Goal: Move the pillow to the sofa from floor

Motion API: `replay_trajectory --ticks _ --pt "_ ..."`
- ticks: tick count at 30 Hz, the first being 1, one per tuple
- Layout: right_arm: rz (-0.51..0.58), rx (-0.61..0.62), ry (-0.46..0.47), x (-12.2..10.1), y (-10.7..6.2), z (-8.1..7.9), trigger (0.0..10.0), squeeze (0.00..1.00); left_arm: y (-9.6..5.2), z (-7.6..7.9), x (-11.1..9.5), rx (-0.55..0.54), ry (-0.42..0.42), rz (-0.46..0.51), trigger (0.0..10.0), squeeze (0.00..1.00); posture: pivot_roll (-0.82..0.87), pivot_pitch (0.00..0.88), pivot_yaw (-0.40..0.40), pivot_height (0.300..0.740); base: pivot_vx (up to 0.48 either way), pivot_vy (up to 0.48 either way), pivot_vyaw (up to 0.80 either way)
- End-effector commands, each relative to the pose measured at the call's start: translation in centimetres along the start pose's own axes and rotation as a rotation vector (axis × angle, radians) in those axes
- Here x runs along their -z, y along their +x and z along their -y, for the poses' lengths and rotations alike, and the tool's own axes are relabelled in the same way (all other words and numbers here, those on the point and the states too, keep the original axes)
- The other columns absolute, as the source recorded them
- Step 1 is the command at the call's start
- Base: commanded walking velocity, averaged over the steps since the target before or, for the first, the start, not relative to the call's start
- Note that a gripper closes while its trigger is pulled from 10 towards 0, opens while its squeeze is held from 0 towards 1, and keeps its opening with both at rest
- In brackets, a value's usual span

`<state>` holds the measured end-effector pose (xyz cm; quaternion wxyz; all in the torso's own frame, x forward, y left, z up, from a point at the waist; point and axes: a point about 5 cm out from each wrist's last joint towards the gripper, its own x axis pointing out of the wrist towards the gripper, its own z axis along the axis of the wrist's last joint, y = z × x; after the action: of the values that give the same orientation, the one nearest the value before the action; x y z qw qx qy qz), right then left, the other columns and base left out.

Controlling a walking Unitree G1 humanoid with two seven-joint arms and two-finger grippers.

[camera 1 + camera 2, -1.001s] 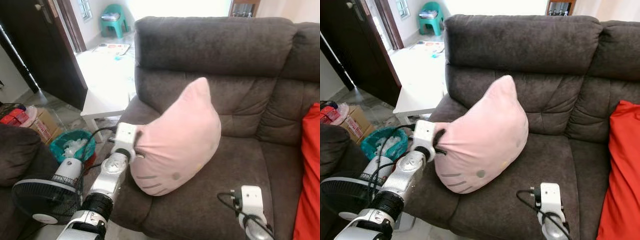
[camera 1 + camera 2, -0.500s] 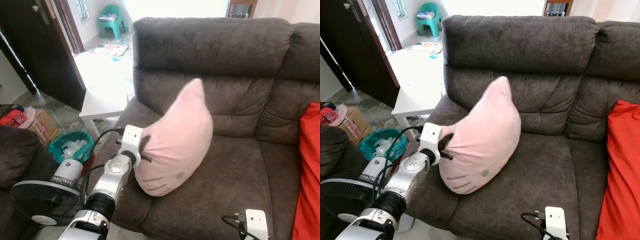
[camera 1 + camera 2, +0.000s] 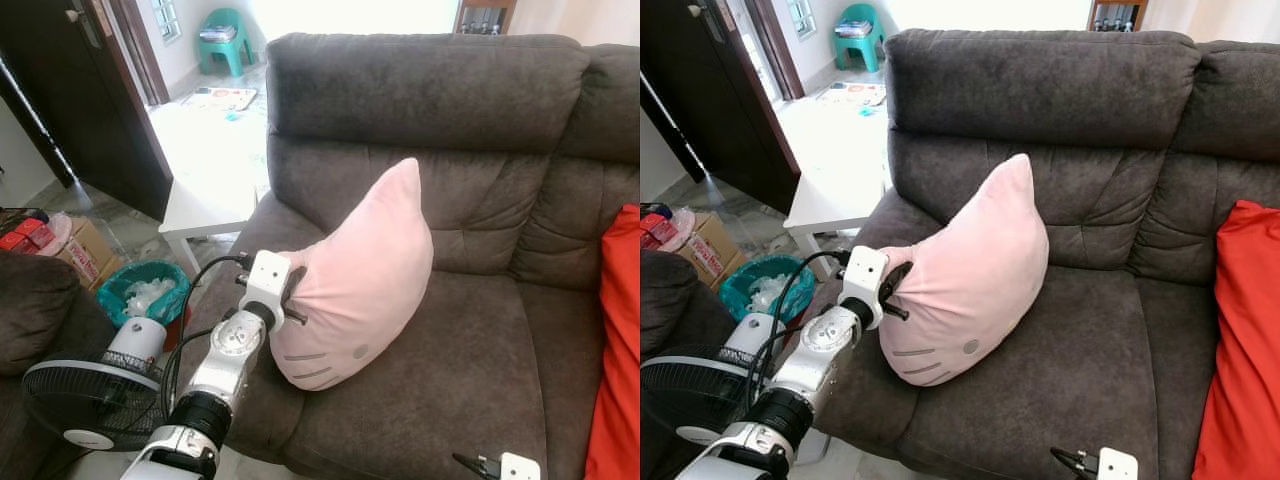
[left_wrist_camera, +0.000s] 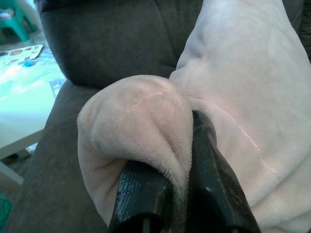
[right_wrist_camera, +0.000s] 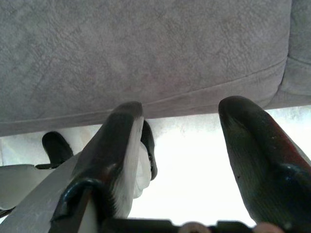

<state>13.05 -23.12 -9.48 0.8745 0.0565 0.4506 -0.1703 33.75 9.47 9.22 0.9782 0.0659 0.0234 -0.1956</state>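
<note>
We hold the pink pillow (image 3: 360,282) by a bunched corner, our left gripper (image 4: 182,160) pinched tight on the plush, its two black fingers (image 4: 214,174) squeezing a fold between them. The pillow sits on the left seat of the dark grey sofa (image 3: 450,100), its pointed ear leaning against the backrest. Our right gripper (image 5: 184,145) hangs low by the sofa's front edge, fingers spread and holding nothing

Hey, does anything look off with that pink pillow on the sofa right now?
Yes. The pink pillow stands tilted on the sofa seat, one corner bunched up and pinched in the left tool.
</note>
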Motion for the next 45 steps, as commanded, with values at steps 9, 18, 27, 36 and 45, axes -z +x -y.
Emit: replay_trajectory --ticks 9,18,27,36,45 --pt "-0.040 -0.008 0.045 1.1 -0.2 -0.4 10.0 0.00 -0.1 -0.3 -1.3 0.001 0.048 0.088 10.0 0.44 -0.05 0.000 0.077 0.740 0.000 0.000 0.00" --pt "-0.023 -0.052 -0.003 0.6 -0.1 -1.8 10.0 0.00 0.0 -0.7 -1.3 -0.029 0.041 0.088 10.0 0.40 -0.05 0.000 0.078 0.740 0.000 0.000 0.00" --pt "-0.014 -0.046 -0.002 0.3 0.0 -1.5 10.0 0.00 0.3 -0.3 -1.9 -0.037 0.023 0.115 10.0 0.64 -0.04 0.000 0.066 0.740 0.000 0.000 0.00" --pt "-0.014 -0.048 -0.009 0.2 0.0 -1.5 10.0 0.00 0.3 -0.7 -2.4 -0.056 0.026 0.136 10.0 0.64 -0.04 0.000 0.061 0.740 0.000 0.000 0.00" --pt "-0.014 -0.052 -0.010 0.2 0.0 -1.6 10.0 0.00 0.0 -0.6 -3.8 -0.054 0.043 0.208 10.0 0.93 -0.03 0.000 0.063 0.740 0.000 0.000 0.00"
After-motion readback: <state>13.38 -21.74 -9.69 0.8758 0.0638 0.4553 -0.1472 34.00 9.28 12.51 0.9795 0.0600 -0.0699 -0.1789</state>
